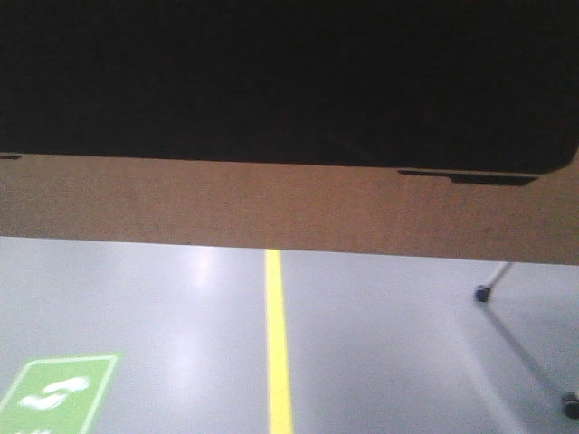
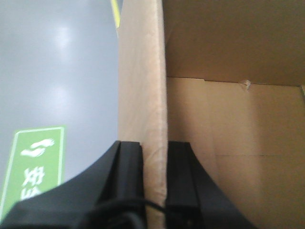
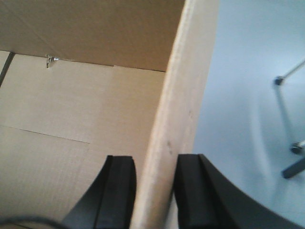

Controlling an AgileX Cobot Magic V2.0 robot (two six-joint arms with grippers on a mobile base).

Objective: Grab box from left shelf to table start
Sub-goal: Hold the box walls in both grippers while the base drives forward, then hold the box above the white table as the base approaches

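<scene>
The brown cardboard box (image 1: 271, 203) fills the top of the front view. Its black printed panel is above and a brown strip below, and grey floor shows under it. In the left wrist view my left gripper (image 2: 155, 179) is shut on the box's left side wall (image 2: 143, 86), one black finger outside and one inside the open carton. In the right wrist view my right gripper (image 3: 155, 191) is shut on the right side wall (image 3: 183, 100) in the same way. The left shelf and the white table are out of view.
Grey floor lies below the box, with a yellow line (image 1: 279, 344) and a green sign (image 1: 54, 393) at the lower left. Thin metal legs on castors (image 1: 482, 293) stand at the right; they also show in the right wrist view (image 3: 295, 148).
</scene>
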